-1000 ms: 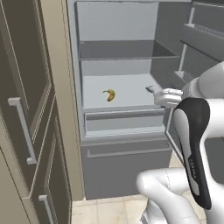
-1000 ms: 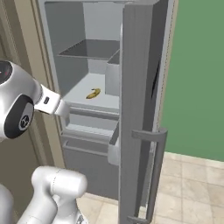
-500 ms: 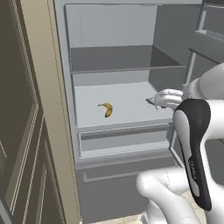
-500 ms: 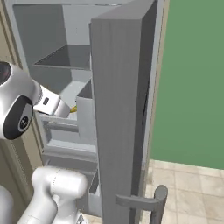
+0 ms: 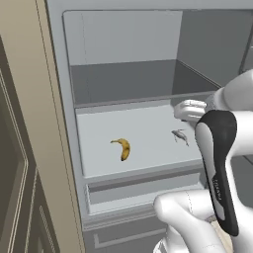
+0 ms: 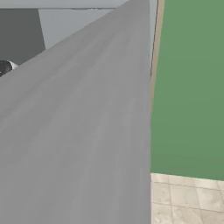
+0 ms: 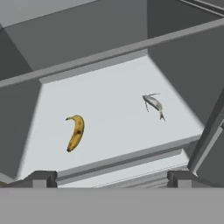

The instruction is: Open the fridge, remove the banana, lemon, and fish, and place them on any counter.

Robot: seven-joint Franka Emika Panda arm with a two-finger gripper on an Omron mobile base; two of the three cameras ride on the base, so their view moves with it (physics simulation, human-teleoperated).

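Base cams are sitting closer to the fridge (image 5: pixel 148 64) than 1 s ago: whole pic shifted, shelf opening now looking much bigger in left base view, and the open door (image 6: pixel 78 131) is now crowding the right base view, so that's cam motion, not objs moving. Banana (image 5: pixel 123 148) is lying flat on the pale shelf (image 5: pixel 148 163), left of centre, same spot on shelf as before. Fish (image 5: pixel 181 137) is lying on same shelf toward the right, well apart from banana, just beside the white arm (image 5: pixel 217 163) in left base view. Hand view: banana (image 7: pixel 75 132) lower left, fish (image 7: pixel 153 104) upper right, both on shelf floor, not touching. Gripper (image 7: pixel 111 178) is hovering in front of the shelf edge, 2 dark fingertips (image 7: pixel 41 178) standing wide apart, nothing between them, touching nothing. Green wall (image 6: pixel 188 87) and tiled floor (image 6: pixel 188 197) showing right of door.
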